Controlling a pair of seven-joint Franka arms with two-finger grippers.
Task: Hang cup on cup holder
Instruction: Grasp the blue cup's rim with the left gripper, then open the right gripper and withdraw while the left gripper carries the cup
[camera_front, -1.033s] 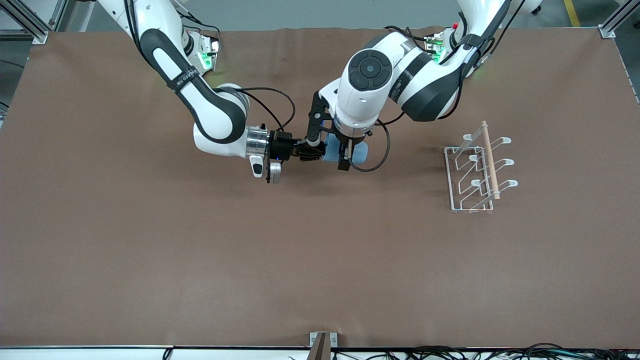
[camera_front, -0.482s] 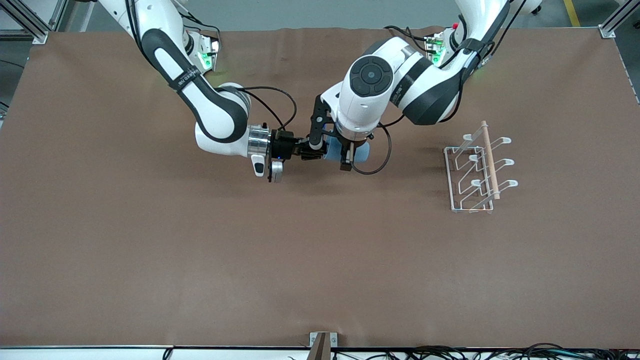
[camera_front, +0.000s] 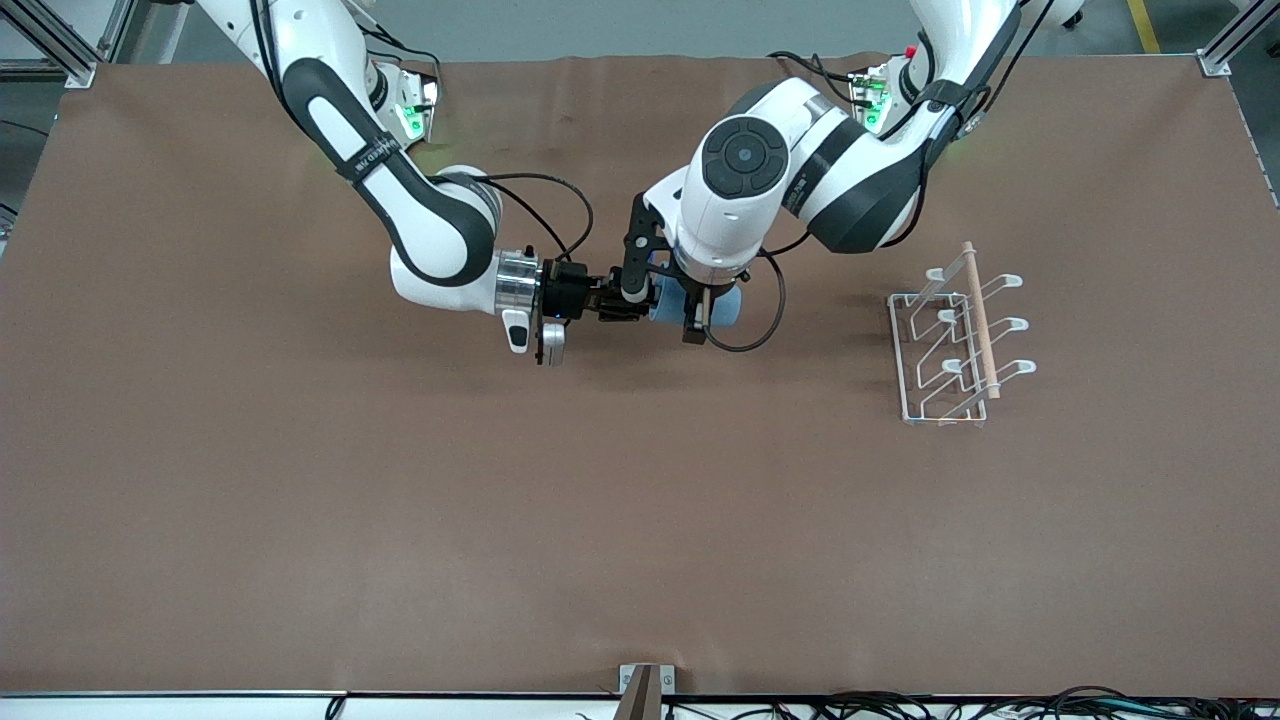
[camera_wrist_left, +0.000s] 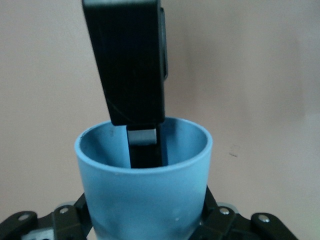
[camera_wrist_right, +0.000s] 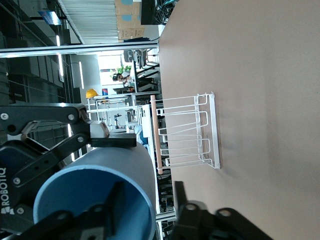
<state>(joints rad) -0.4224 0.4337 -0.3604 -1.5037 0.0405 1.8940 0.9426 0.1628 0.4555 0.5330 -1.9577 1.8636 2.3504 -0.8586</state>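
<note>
Handover mid-bench, well short of the cup holder (camera_front: 958, 340).

- Left gripper (camera_front: 690, 305): now clenched on the cup (camera_front: 722, 307); a second ago it was open around it. The right wrist view shows its pads on the outer wall, the cup lying sideways up in the air.
- Right gripper (camera_front: 625, 305): was pinching the cup rim (camera_wrist_left: 144, 169), one finger (camera_wrist_left: 132, 65) inside the mouth. It has just started letting go. In the left wrist view that finger is in the mouth near the wall; I cannot tell whether it has cleared it.
- Arms barely moved in the front view over the last second; the change is in the fingers only.
- Cup holder unchanged on the bench toward the left arm's end, all prongs bare, wooden rod (camera_front: 980, 318) on top.

Read: the cup's weight is passing to the left arm. Next, the right gripper has to back straight out of the mouth without dragging the rim, then the left arm carries the cup to a prong. Risk: the cup twisting in the grip as the finger leaves.
</note>
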